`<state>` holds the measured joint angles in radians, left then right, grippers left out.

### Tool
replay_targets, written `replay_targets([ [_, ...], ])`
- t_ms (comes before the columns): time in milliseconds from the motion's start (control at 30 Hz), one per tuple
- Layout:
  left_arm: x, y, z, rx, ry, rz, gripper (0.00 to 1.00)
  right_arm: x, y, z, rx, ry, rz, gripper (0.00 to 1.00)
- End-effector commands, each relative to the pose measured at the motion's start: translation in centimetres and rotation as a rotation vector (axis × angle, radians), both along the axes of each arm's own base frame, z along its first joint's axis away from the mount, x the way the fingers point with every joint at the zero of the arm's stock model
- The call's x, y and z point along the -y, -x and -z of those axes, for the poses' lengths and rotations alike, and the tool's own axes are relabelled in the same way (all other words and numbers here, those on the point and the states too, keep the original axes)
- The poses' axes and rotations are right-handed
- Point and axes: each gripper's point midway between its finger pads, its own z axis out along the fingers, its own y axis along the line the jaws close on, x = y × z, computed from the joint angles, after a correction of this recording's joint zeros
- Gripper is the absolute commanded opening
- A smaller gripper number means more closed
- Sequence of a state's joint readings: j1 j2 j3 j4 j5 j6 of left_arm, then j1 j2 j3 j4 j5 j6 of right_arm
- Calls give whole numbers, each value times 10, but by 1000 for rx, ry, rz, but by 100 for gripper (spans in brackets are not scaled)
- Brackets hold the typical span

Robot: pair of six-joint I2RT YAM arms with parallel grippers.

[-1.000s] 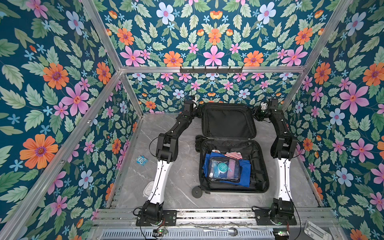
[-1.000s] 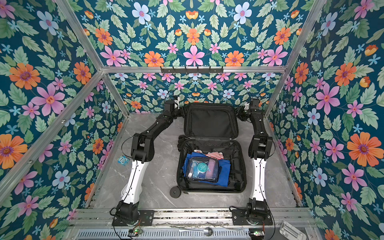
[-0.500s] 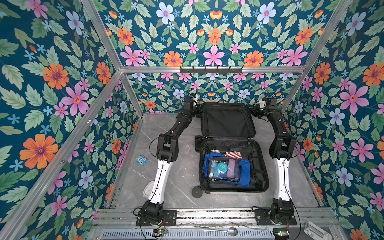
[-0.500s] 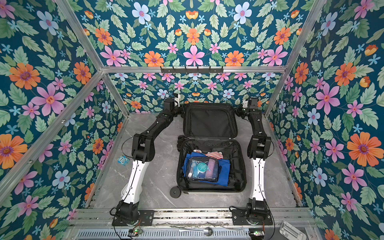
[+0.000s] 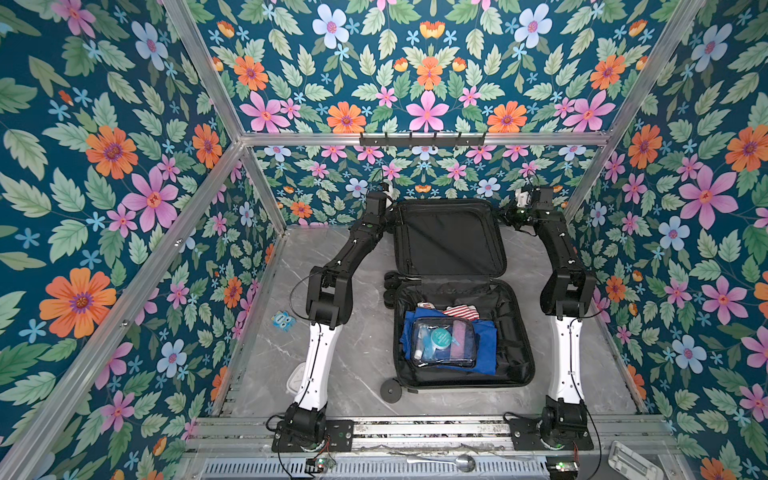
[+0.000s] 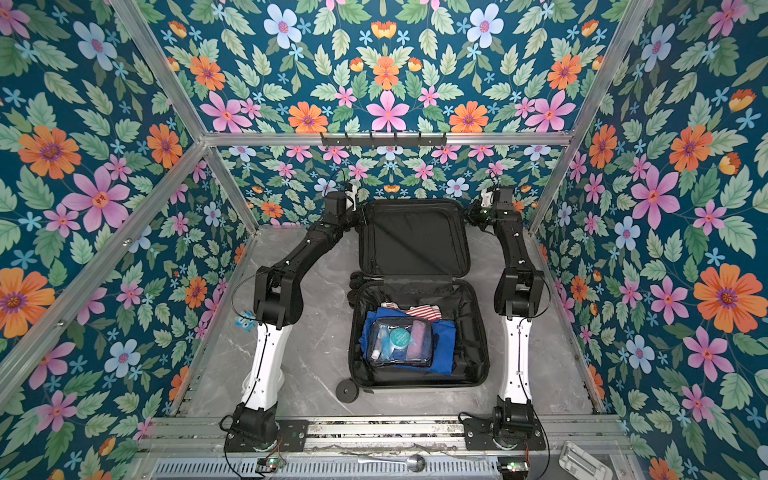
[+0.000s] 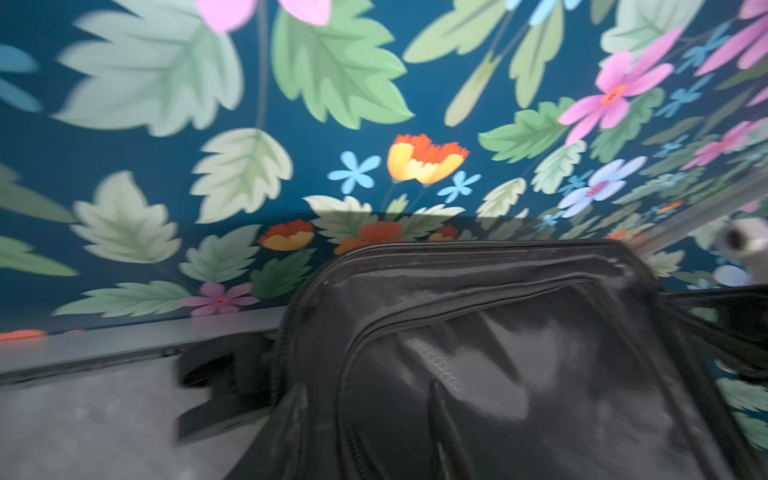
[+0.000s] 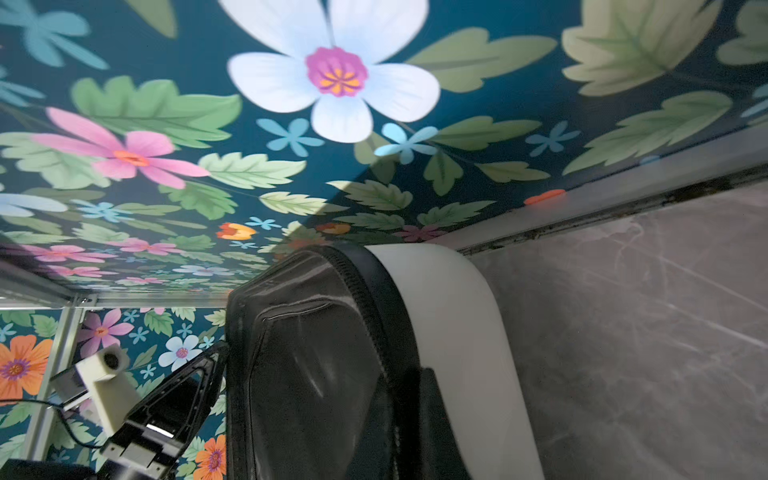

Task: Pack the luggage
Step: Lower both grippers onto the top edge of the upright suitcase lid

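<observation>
Luggage (image 5: 514,328), a small white hard-shell suitcase with black fabric lining, lies open on the grey marbled table (image 5: 358,358), its lid (image 5: 449,241) still raised and a clear toiletry pouch (image 5: 442,343) in its near half. Since a second ago the right gripper (image 5: 512,215) has edged inward to the lid's far right corner, jaws closed, whether on the rim unclear. The left gripper (image 5: 390,210) stays at the far left corner, its jaw gap lost in blur.

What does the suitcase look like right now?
The suitcase has a white hard shell, black fabric lining, black wheels and a zip band. It lies open on the table, lid tilted up. Blue clothes and a clear pouch lie in its base. The right gripper pinches the lid's rim; the left gripper sits opposite.
</observation>
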<state>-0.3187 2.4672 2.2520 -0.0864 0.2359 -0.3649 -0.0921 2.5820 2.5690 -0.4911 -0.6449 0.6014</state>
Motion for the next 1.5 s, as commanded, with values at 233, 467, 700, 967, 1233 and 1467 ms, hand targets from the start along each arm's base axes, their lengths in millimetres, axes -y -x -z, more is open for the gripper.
replay_targets([
  [233,-17,2,41,-143,27,9,51,-9,-2,-11,8,-55,-16,0],
  [467,-1,0,20,-89,79,82,41,-14,0,-13,14,-55,-34,0],
  [700,4,4,20,-95,72,86,2,-21,6,-21,22,-48,-52,0],
  [967,-1,19,-30,41,37,56,0,-27,22,-54,79,-40,-82,0],
  [1233,-4,35,-67,135,30,76,0,-35,39,-91,170,4,-94,0],
  [1467,-10,66,-109,284,50,80,0,-42,59,-122,295,82,-89,0],
])
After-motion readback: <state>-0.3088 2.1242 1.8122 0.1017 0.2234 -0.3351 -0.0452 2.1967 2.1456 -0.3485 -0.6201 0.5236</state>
